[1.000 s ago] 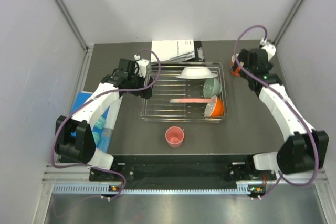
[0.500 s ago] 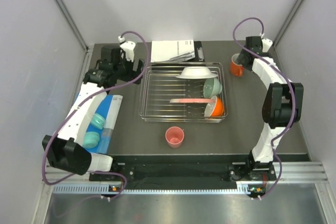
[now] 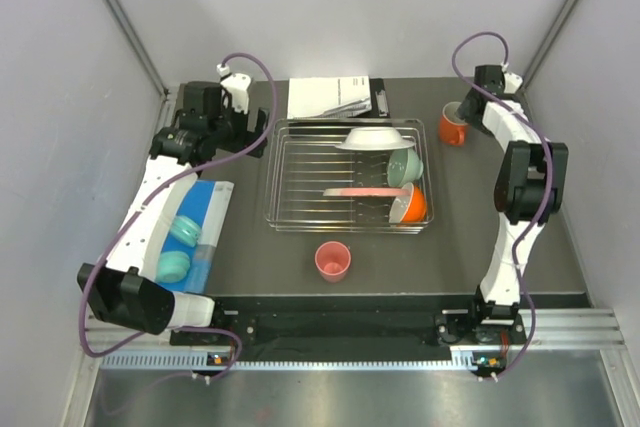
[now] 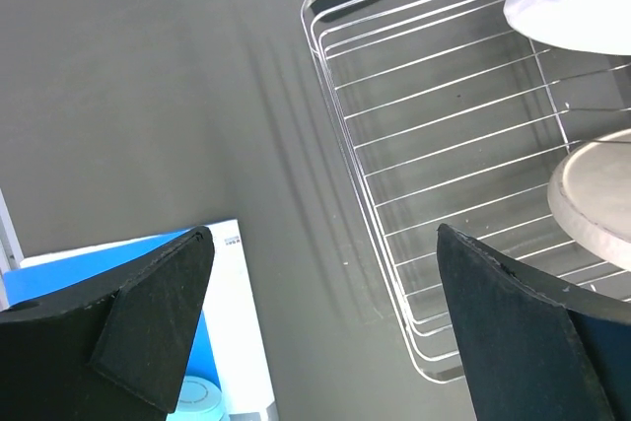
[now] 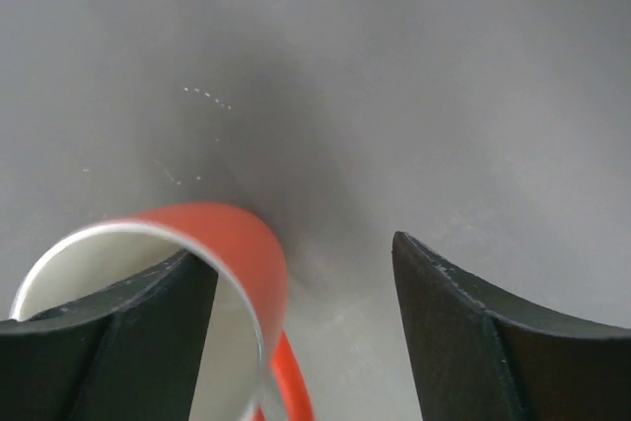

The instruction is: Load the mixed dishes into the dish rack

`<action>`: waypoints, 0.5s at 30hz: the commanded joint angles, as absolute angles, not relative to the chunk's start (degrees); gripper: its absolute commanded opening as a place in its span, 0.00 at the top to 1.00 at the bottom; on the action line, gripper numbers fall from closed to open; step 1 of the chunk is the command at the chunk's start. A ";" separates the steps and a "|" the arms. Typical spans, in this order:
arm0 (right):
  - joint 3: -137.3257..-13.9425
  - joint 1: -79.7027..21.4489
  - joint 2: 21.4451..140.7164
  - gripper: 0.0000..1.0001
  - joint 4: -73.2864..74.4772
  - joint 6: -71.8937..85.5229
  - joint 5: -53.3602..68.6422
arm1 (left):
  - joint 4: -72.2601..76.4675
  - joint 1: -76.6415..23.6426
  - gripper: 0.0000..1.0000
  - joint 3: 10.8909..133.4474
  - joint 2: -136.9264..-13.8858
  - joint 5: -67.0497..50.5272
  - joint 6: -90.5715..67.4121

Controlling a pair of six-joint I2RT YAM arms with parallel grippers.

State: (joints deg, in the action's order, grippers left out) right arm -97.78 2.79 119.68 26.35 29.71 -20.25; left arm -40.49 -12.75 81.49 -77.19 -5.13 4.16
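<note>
The dish rack [image 3: 300, 187] sits mid-table and holds a white plate [image 3: 372, 137], a mint-green bowl [image 3: 405, 164], a pale pink plate [image 3: 360, 191] and an orange bowl [image 3: 410, 205]. A small pink cup [image 3: 333, 260] stands upright in front of the rack. The orange mug [image 3: 452, 125] stands at the back right. My right gripper [image 3: 468, 112] straddles the wall of this mug [image 5: 242, 244]: one finger is inside, the other stands clear outside, open [image 5: 296, 253]. My left gripper [image 3: 245, 132] hovers open left of the rack [image 4: 414, 145], holding nothing [image 4: 325, 322].
A blue sheet [image 3: 190, 227] with two teal rounded pieces [image 3: 185, 230] lies at the left edge. A white printed paper [image 3: 335, 97] lies behind the rack. Grey walls close in the sides and back.
The right arm has reached onto the orange mug and its jaws have narrowed around the mug's wall. The left arm has drawn back leftward from the rack.
</note>
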 commanded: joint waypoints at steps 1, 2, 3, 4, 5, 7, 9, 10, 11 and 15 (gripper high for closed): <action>-103.35 4.74 124.44 0.35 27.77 30.76 -14.61 | -41.92 -12.57 0.01 85.60 -74.88 -4.84 2.55; -104.49 4.83 124.89 0.38 28.47 30.85 -13.89 | -42.62 -12.48 0.01 86.30 -74.88 -4.75 2.29; -104.85 5.01 125.33 0.42 28.74 30.94 -13.02 | -43.32 -12.48 0.01 86.92 -74.80 -5.01 2.29; -105.11 5.27 125.94 0.53 28.91 31.02 -11.27 | -43.85 -12.39 0.01 87.45 -74.88 -5.79 2.20; -105.20 5.36 126.12 0.58 28.74 31.03 -10.21 | -44.38 -12.31 0.01 89.02 -74.97 -6.32 2.20; -105.03 5.54 126.12 0.80 28.65 30.94 -8.10 | -46.49 -12.30 0.01 91.22 -75.67 -8.16 2.28; -103.89 5.62 125.77 1.00 28.48 31.11 -6.77 | -47.89 -12.30 0.01 94.65 -76.11 -8.87 1.85; -103.02 5.80 124.64 1.00 28.30 31.20 -4.42 | -48.07 -12.22 0.01 95.70 -76.11 -9.40 1.85; -100.31 5.89 123.50 1.00 26.82 31.38 -3.00 | -48.08 -12.22 0.01 97.63 -76.11 -10.36 1.76; -90.37 6.33 111.23 1.00 20.40 33.47 4.99 | -47.37 -12.22 0.01 102.38 -76.11 -14.31 -3.39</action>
State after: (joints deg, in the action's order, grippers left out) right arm -97.62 5.63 123.24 24.80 31.29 -4.73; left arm -47.86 -12.47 96.75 -77.08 -9.21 2.00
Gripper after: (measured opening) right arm 0.190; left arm 0.991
